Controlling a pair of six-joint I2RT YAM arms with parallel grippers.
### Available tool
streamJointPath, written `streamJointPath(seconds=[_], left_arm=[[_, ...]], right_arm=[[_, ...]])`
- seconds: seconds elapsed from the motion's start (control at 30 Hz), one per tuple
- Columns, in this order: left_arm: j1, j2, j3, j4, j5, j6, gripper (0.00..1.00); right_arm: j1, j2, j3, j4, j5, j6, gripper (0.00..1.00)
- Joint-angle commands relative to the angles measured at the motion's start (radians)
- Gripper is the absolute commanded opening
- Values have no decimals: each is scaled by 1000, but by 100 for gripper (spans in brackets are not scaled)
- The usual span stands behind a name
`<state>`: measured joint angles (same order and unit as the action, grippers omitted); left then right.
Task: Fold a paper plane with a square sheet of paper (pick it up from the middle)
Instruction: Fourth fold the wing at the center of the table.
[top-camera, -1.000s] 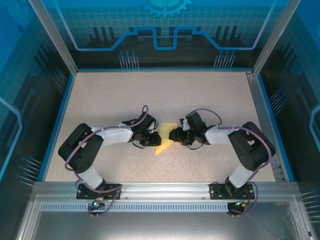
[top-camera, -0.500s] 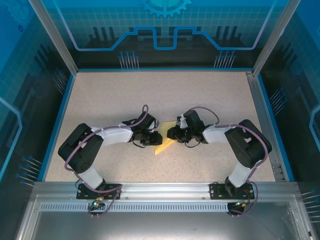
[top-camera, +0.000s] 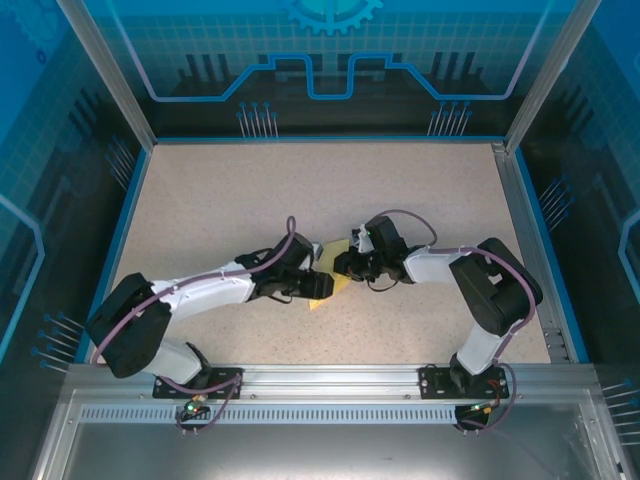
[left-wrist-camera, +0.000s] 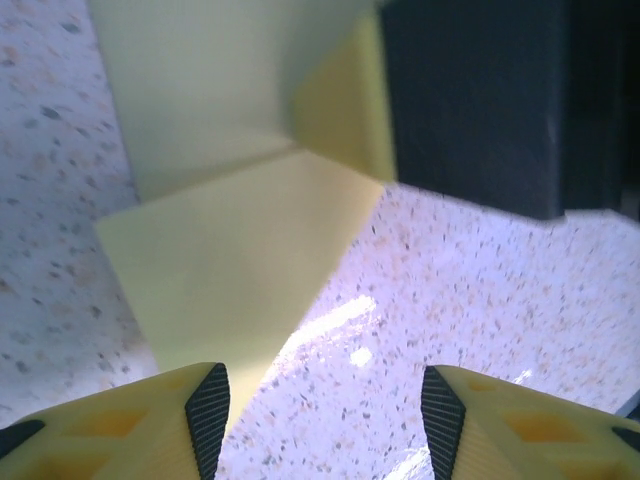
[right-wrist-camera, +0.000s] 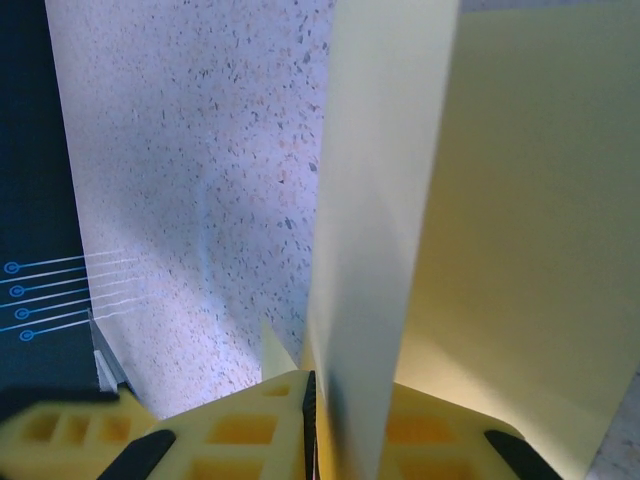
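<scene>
The square sheet of paper (top-camera: 327, 284), yellow and already partly folded, lies near the middle of the speckled beige worktop (top-camera: 300, 190), between the two arms that reach in toward each other. The right end effector (top-camera: 345, 265) is closed on one fold: in the right wrist view its yellow fingers (right-wrist-camera: 240, 425) meet on a flap of the sheet (right-wrist-camera: 520, 250) that stands up from between them. The left end effector (top-camera: 310, 287) is about half open and holds nothing; in the left wrist view bare worktop shows between its tips (left-wrist-camera: 325, 410), and a folded corner of the paper (left-wrist-camera: 230, 260) ends just beside its left finger (left-wrist-camera: 205, 405). A dark block (left-wrist-camera: 480, 100) sits against the far edge of the paper there, too close and blurred to identify. Purple cables (top-camera: 240, 262) run along both arms. A blue rim borders the worktop, an aluminium rail (top-camera: 320, 385) carries the arm bases, and blue translucent panels (top-camera: 330, 60) with line graphics close the cell. From above, both wrists cover much of the sheet, so its full outline cannot be made out.
</scene>
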<state>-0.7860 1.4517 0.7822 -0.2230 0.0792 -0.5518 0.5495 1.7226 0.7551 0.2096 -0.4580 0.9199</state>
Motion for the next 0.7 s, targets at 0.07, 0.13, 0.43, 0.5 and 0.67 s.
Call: streamJointPath(seconds=[0.07,0.13,0.43,0.5,0.67], left_arm=[[-109,25,11,-100,-280,-58,58],[-141,54,23,-111,-340,-70,58],[-239,187,117,-140,-520,-92,57],[-251,199,131,-149,-553,-94,57],[-262,211,138,-170,-613,-105,51]], right_arm=[[10,-13,31,-48,-30,-6,16],[11,-14,36,-53,-33,-6,16],[12,-23,38,-72,-39,-10,16],[12,-25,38,-74,-39,-9,16],[12,-28,41,-79,-38,-10,16]])
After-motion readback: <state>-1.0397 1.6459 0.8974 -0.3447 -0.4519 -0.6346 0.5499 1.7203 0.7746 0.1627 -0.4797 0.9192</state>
